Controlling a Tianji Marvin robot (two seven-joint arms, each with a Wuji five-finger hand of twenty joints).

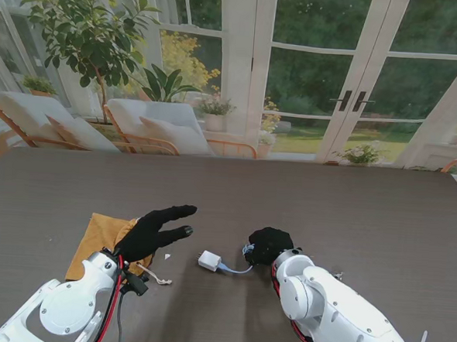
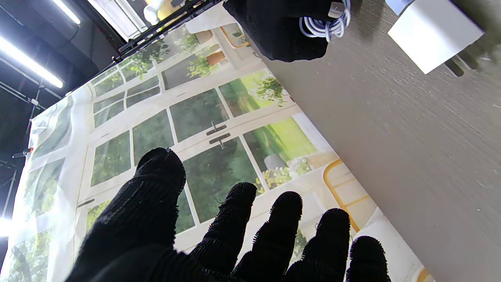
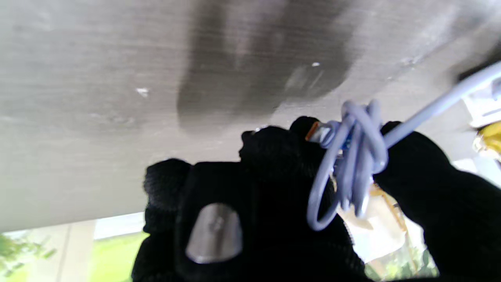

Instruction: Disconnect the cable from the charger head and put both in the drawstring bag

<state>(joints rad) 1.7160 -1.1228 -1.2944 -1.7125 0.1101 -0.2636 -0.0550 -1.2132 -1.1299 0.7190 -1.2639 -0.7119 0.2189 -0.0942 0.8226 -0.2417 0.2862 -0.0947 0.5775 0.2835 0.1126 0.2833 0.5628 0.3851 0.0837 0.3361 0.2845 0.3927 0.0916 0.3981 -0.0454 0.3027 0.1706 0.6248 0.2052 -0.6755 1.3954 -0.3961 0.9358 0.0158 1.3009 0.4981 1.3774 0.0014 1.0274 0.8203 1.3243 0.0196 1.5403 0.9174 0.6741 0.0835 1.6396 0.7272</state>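
The white charger head (image 1: 208,260) lies on the dark table between my hands, with the pale blue cable (image 1: 234,270) still running from it. My right hand (image 1: 269,245) is shut on the coiled bundle of that cable (image 3: 352,164); the left wrist view also shows the coil (image 2: 325,23) in the black glove beside the charger head (image 2: 434,35). My left hand (image 1: 156,230) is open, fingers stretched out above the table, just left of the charger. The tan drawstring bag (image 1: 98,242) lies flat under my left wrist, partly hidden by the arm, its white cord (image 1: 154,275) trailing out.
The dark wood-grain table (image 1: 365,218) stretches wide to the right and far side. A backdrop of windows, chairs and plants stands behind the far edge. A small white speck (image 1: 167,256) lies near the charger.
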